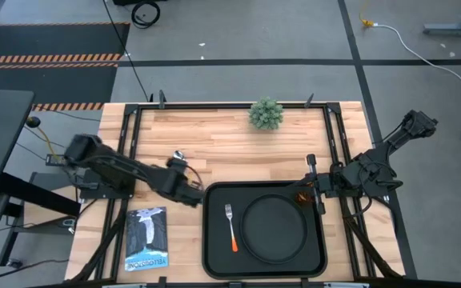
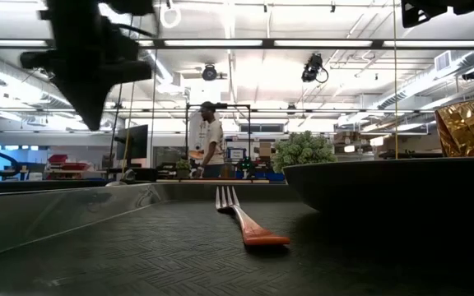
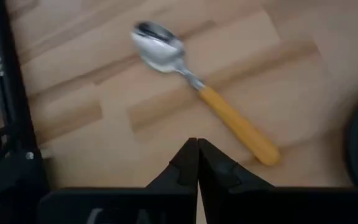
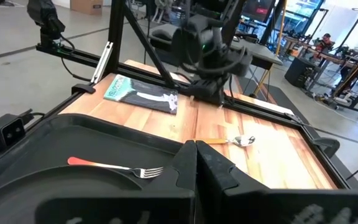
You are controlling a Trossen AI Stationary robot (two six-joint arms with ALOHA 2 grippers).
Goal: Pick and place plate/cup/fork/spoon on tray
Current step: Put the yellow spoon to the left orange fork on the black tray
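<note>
- The spoon (image 3: 197,87) lies flat on the wooden table (image 1: 230,136), just outside the tray (image 1: 212,240).
- Left gripper (image 3: 197,163) hovers beside the orange handle, fingers pressed together, empty.
- Judged light, rigid, slippery; best pinched mid-handle.

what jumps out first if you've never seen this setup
The big black tray at the table's near edge, already holding the round black plate and, beside it, the orange-handled fork. Next, the spoon lying alone on the bare wood off the tray's left side, with the left pincer shut and empty just short of it. The small green plant at the far edge also catches the eye.
</note>
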